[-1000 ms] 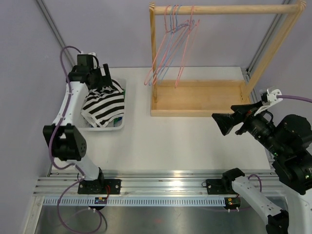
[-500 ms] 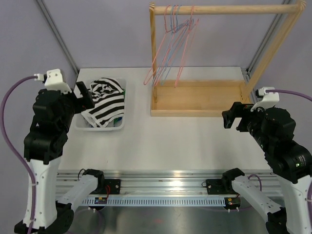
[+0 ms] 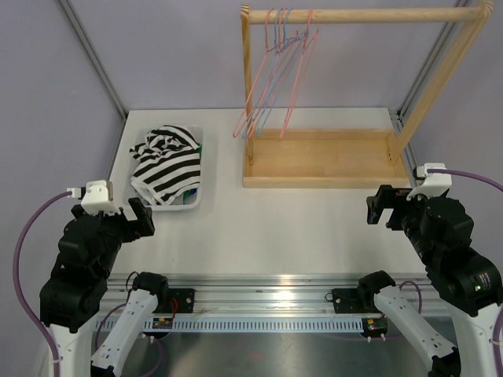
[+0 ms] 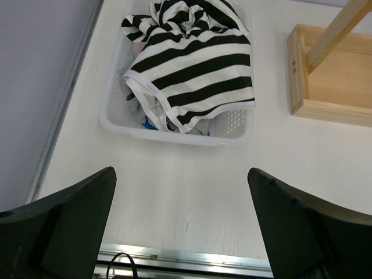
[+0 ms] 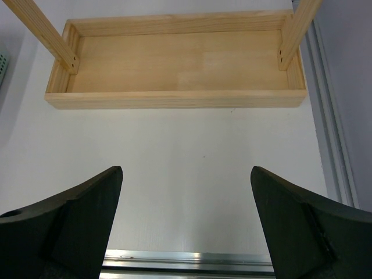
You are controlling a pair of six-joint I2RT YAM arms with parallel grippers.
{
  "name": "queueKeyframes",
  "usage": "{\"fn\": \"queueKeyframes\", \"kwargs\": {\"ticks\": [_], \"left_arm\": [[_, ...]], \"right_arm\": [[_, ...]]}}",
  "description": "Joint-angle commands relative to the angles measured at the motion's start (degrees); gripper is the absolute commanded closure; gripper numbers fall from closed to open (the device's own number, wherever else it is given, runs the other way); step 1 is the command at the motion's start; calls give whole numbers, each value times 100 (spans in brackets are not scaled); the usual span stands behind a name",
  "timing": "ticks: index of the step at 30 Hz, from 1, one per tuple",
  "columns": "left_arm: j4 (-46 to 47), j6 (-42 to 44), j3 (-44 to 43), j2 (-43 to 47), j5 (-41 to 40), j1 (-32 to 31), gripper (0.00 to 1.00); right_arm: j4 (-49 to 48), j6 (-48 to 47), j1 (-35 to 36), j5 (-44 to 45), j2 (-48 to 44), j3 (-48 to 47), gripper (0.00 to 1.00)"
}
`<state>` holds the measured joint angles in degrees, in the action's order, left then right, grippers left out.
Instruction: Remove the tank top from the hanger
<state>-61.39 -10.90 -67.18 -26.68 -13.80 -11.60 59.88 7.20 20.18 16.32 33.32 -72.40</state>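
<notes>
A black-and-white striped tank top [image 3: 167, 166] lies crumpled in a white basket [image 3: 194, 198] at the table's left; it also shows in the left wrist view [image 4: 195, 75]. Several bare wire hangers [image 3: 277, 75], pink and blue, hang on the wooden rack's rail [image 3: 369, 14]. My left gripper [image 3: 134, 224] is open and empty, raised near the table's front left, well short of the basket. In the left wrist view it [image 4: 183, 224] hangs over bare table. My right gripper [image 3: 381, 210] is open and empty at the front right; in the right wrist view it [image 5: 186, 224] faces the rack's base.
The wooden rack's tray base [image 3: 326, 157] stands at the back right, also in the right wrist view [image 5: 174, 99]. The basket [image 4: 116, 125] holds other clothes under the striped top. A metal rail [image 3: 259, 287] runs along the near table edge.
My left arm has pulled back from the basket to the front left. My right arm has drawn back and lowered slightly.
</notes>
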Motion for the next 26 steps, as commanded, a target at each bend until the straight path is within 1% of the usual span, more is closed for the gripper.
{"fn": "queueKeyframes", "kwargs": {"ticks": [1,5,19,26], "left_arm": [[267,158,231,312,317,-80,1],[425,114,345,470,255,-88,1],[636,43,802,426,334,-88,1],[698,53,855,453,255,-88,1]], "right_arm": [[-151,-114,-14,73,-89,191,1],[-266,-17,-15,12,-107,305,1],[-846,141,-15,-243,-62,552,0],[-767,141,-6,-313,95,534,0]]}}
